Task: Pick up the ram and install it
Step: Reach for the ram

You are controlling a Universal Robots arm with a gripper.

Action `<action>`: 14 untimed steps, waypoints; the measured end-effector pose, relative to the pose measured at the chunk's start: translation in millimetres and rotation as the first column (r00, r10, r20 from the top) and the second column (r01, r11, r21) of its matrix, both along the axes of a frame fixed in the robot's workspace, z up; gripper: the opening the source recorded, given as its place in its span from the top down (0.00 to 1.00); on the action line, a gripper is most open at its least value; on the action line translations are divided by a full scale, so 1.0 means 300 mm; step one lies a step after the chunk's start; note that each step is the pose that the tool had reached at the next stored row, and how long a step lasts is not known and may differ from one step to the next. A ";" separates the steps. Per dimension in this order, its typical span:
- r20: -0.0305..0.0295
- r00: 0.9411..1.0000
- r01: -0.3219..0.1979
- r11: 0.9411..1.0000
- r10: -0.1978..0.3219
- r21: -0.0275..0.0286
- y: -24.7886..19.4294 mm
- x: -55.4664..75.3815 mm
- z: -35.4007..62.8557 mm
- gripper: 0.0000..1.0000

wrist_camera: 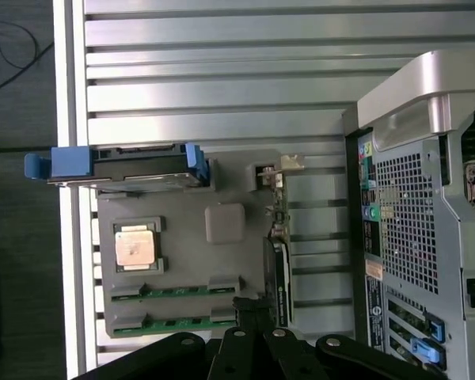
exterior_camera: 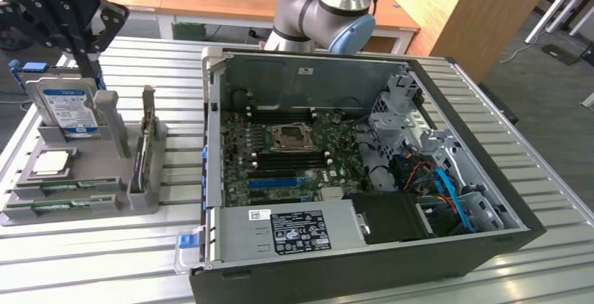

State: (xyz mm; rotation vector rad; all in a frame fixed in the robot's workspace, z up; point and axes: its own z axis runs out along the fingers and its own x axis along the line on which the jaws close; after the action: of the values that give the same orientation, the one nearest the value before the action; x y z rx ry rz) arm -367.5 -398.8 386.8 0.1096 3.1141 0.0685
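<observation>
Hovering the end effector (exterior_camera: 91, 67) (wrist_camera: 252, 310) above the grey parts holder (exterior_camera: 130, 200) at the exterior view's left, fingers pressed together and gripping nothing. Carrying on that holder a blue-labelled hard drive (exterior_camera: 63, 109) standing upright at the far end, a silver-topped processor (exterior_camera: 51, 163) lying nearer, and two memory sticks (exterior_camera: 65, 189) lying flat at the near edge. Standing an expansion card on its long edge in a slot along the holder's right side, untouched, lying close to the closed fingertips in the wrist view. Resting everything on the slatted metal tabletop (exterior_camera: 93, 262). Sitting further right, the open computer case (exterior_camera: 483, 248), showing its motherboard (exterior_camera: 278, 158) facing up.
</observation>
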 end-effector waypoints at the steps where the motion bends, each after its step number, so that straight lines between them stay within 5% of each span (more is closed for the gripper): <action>1: 0.000 1.000 0.000 1.000 0.000 0.000 0.000 -0.004 0.000 0.89; 14: -0.001 1.000 -0.001 1.000 0.001 0.000 0.000 -0.049 -0.004 0.89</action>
State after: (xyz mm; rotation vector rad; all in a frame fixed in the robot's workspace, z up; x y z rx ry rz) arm -382.1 -398.8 385.7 0.1081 3.1147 0.0685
